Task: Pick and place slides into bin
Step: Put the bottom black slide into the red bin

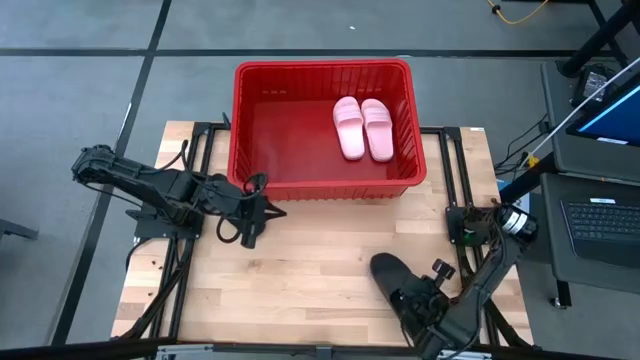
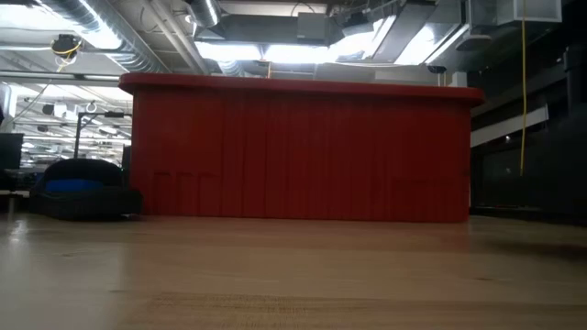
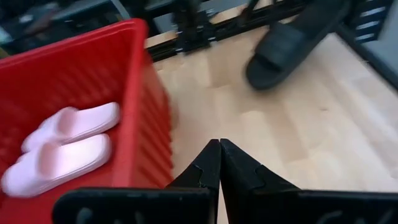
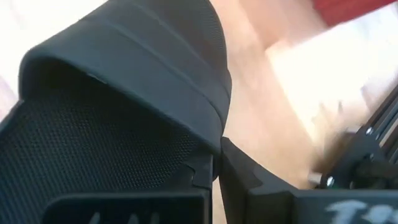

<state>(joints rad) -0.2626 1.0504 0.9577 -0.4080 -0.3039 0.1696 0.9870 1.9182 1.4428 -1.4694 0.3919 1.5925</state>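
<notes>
The red bin stands at the table's far middle. Two pale pink slides lie side by side on its floor at the right; they also show in the left wrist view. One black slide is held over the table near the front right and fills the right wrist view. My right gripper is shut, with its tips at the edge of that slide's strap. My left gripper is shut and empty just in front of the bin's near wall, toward its left end. A second black slide shows at the left of the low view. My right gripper's shut fingertips stand at the side edge of the black slide's ribbed strap, coming from the table's near right. They hold it. The slide is off the table, footbed up.
The bin's left half is bare floor. Bare wood lies between the two arms. Black frame rails run along the table's left and right sides. In the low view the bin's wall fills the middle.
</notes>
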